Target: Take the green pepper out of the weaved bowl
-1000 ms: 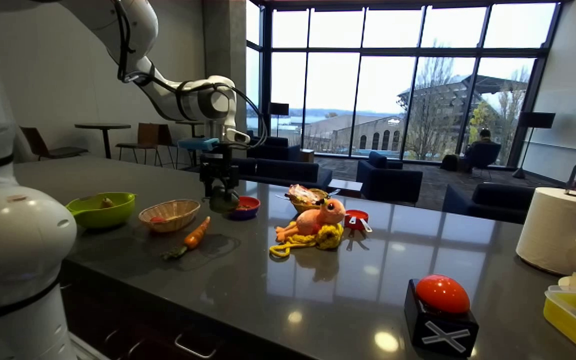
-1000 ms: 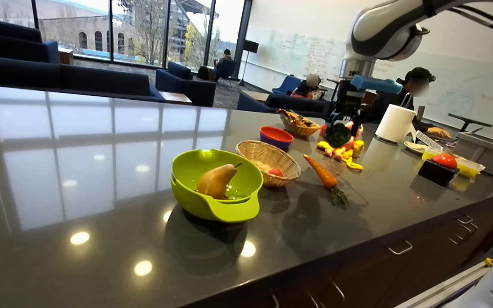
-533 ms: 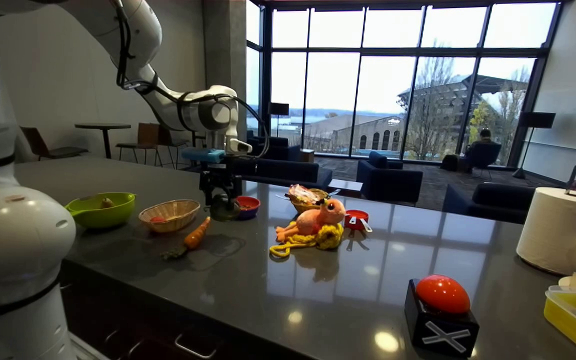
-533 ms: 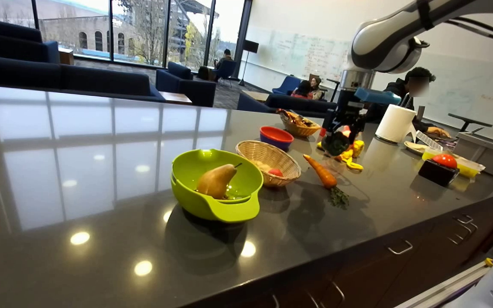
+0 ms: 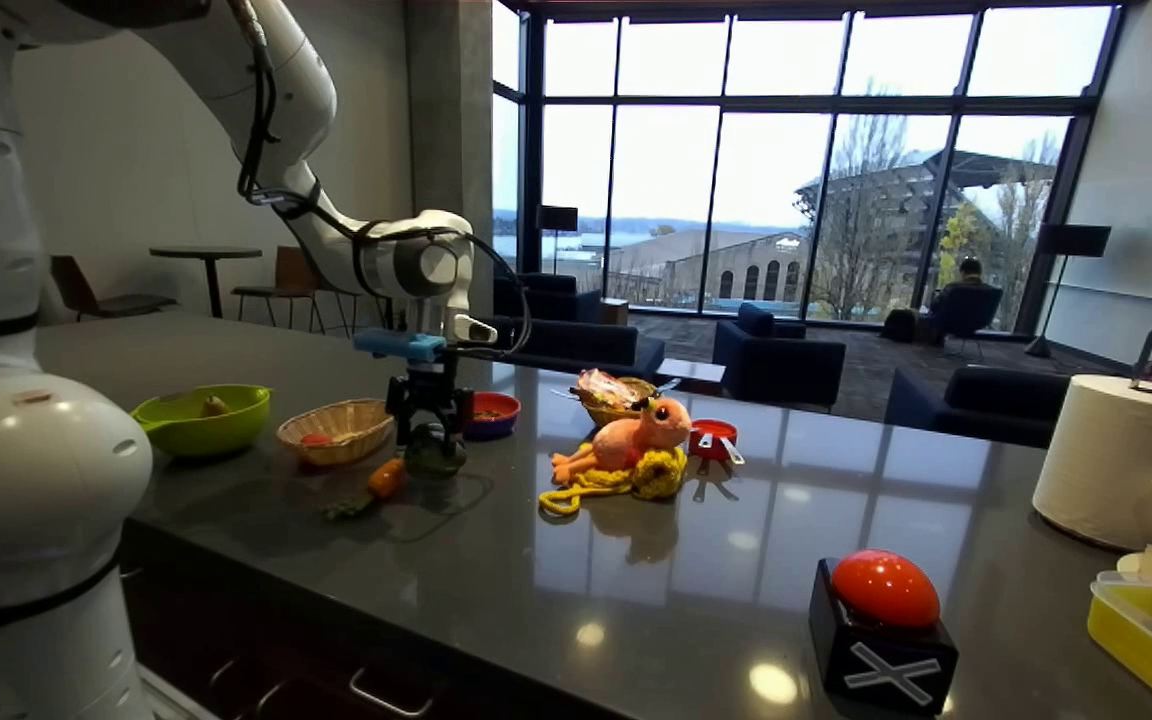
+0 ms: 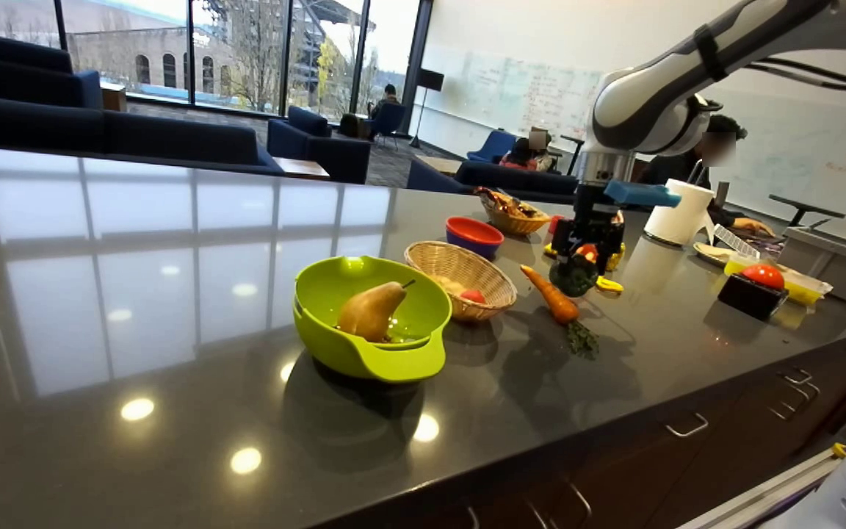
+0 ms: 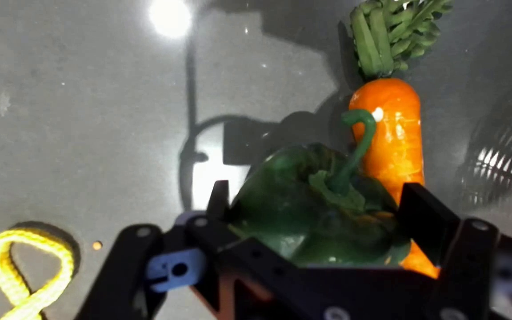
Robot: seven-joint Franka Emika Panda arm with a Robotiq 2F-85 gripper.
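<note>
The green pepper (image 7: 300,213) fills the space between my fingers in the wrist view, its curved stem pointing up the picture. My gripper (image 7: 316,202) holds it, one finger against each side. In an exterior view the pepper (image 5: 436,455) hangs under the gripper (image 5: 431,425), low over the counter. It also shows in an exterior view (image 6: 573,279), beside the carrot. I cannot tell whether it touches the counter. The weaved bowl (image 6: 478,272) stands apart from the pepper, past the carrot, with a red thing and pale roundish things inside; it also shows in an exterior view (image 5: 351,445).
The carrot (image 7: 391,120) lies partly under the pepper in the wrist view. A lime-green bowl (image 6: 397,364) with a pear (image 6: 371,312) stands beyond the weaved bowl. Red and purple bowls (image 6: 474,234) stand behind. A pink plush toy (image 5: 626,442) on yellow yarn lies nearby.
My gripper has moved down with the green pepper in it, closer to the counter and the carrot. The weaved bowl and carrot have not moved.
</note>
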